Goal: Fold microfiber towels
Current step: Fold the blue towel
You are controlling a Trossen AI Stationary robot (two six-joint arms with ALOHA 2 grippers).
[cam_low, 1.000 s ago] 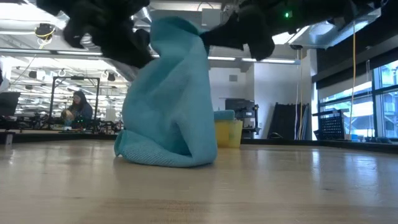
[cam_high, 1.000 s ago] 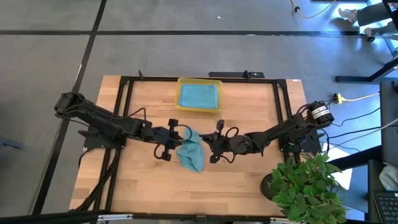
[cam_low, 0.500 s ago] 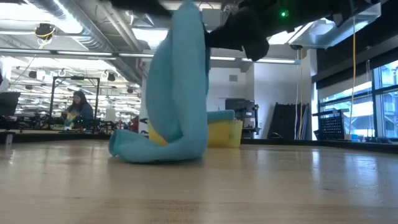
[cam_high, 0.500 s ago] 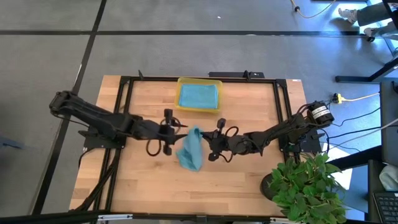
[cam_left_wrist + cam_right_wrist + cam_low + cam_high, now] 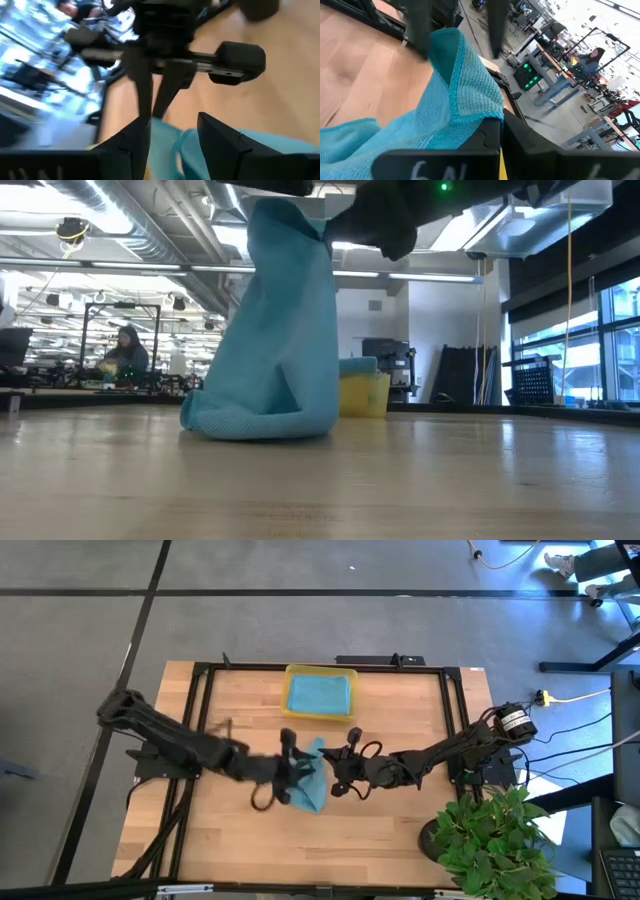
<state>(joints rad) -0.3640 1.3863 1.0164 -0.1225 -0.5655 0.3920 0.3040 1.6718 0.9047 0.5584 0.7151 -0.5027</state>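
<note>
Two teal cloths in sight, one in play. Hangs as a tall drape, the towel point(image 5: 308, 788), near the middle of the table point(image 5: 410, 710), top corner up in the air, bottom hem slumped on the wood. Second teal one lying flat in the yellow tray point(image 5: 320, 669) at the far edge, well apart.

Right gripper point(image 5: 332, 762): fingers together, clamped on the raised corner, with the cloth bunched right at the tips in its wrist view. Left gripper point(image 5: 290, 778): fingers apart, nothing between them, poised just beside and above the upper folds, close to the right one's pinch.

Step in hand, by the look of it: getting a second corner so the cloth can be spread flat before folding. To do it well:
- Keep the right pinch high and steady, so the hem drags lightly rather than piling up.
- Bring the open left fingers along the top edge away from the held corner, not into the middle of the drape; a bite on a mid-fold likely gives a twisted sheet.
- Close only on a single layer of edge, then draw the two grippers apart to pull that edge taut.
- Lower both together, laying the hem down first.

Long axis: close to upright, from pinched corner down to the table. Seen from above, slants from that corner toward the front edge, away from the tray. At table height, the bottom fold trails off to the drape's left side.
</note>
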